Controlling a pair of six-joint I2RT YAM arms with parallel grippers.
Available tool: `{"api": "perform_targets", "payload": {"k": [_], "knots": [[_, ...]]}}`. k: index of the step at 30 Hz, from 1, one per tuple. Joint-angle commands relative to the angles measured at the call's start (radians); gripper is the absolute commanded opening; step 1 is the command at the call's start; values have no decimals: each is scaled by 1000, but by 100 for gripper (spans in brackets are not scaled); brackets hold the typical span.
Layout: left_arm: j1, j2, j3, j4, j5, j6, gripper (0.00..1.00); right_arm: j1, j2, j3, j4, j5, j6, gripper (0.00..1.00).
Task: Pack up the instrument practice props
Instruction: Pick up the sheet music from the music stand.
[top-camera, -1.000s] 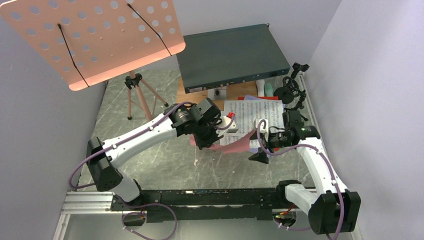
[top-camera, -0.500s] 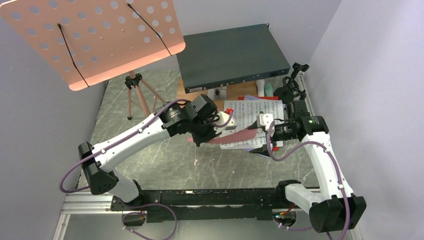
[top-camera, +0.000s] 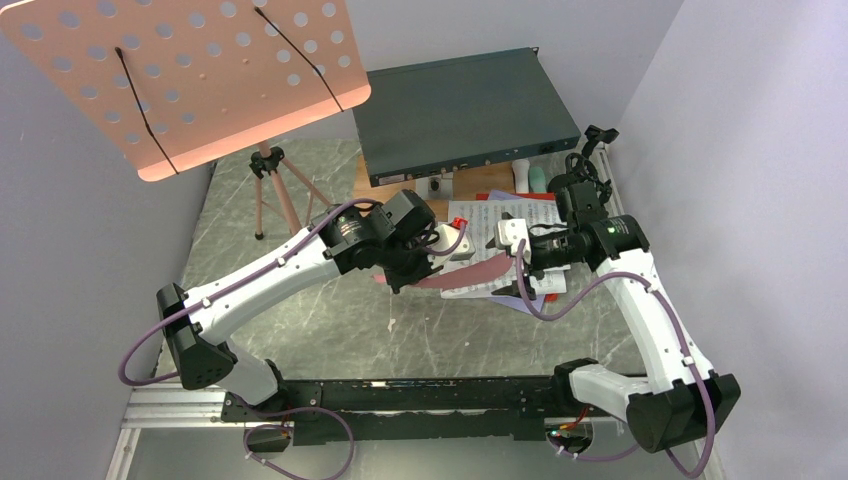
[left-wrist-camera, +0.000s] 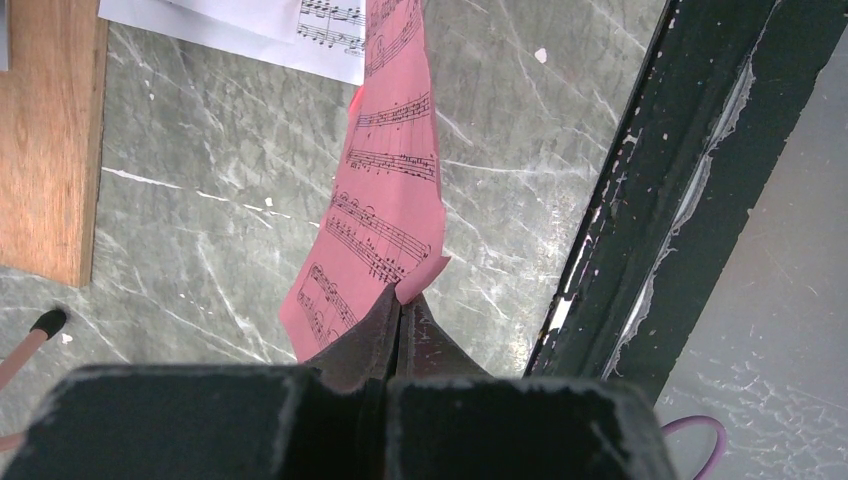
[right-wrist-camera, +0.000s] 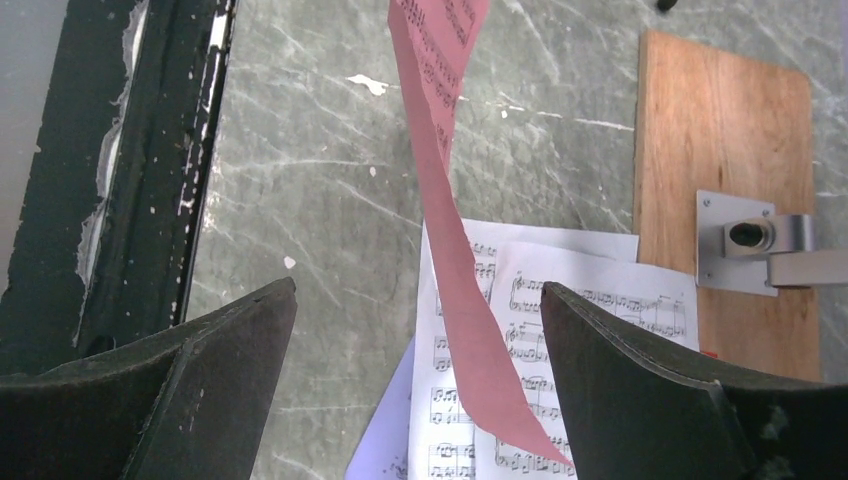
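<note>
My left gripper (left-wrist-camera: 402, 300) (top-camera: 403, 280) is shut on a corner of the red sheet-music page (left-wrist-camera: 385, 190) (top-camera: 470, 272). The page hangs lifted and curls over the white sheets (top-camera: 505, 215) (right-wrist-camera: 560, 330). My right gripper (right-wrist-camera: 418, 286) (top-camera: 528, 258) hovers open above those sheets, with the red page's (right-wrist-camera: 455, 260) free end between its fingers, untouched. A lavender page (right-wrist-camera: 385, 440) peeks out under the white ones. The salmon-pink perforated music stand (top-camera: 190, 75) stands at the back left. The small black mic stand (top-camera: 585, 175) and two small tubes (top-camera: 530, 178) sit at the back right.
A dark grey rack-mount box (top-camera: 465, 110) is held up above a wooden board (top-camera: 480, 180) (right-wrist-camera: 725, 150) behind the sheets. A metal bracket (right-wrist-camera: 760, 250) sits on the board. The black frame rail (left-wrist-camera: 680, 180) runs along the near table edge. Grey walls close in left and right.
My right gripper has moved away from the near edge, back over the sheets, still open. My left gripper rose slightly with the red page, then held still.
</note>
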Motion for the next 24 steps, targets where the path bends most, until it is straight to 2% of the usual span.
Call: {"api": "perform_targets", "payload": {"k": [1,7,16,19,24], "knots": [[-7,-40,-1,0,4,12,0,21,20,17,45,55,31,95],[-8,-51,-15,7,2,10,0,34,36,13,61,78,43,91],[-7,-64,-31,18,-16,16,0,54,39,-27,96,167,65,61],[-7,-72,-40,26,-20,15,0,56,48,-24,96,176,66,46],[-7,-94,-75,60,-25,10,0,59,56,-18,100,174,74,4]]}}
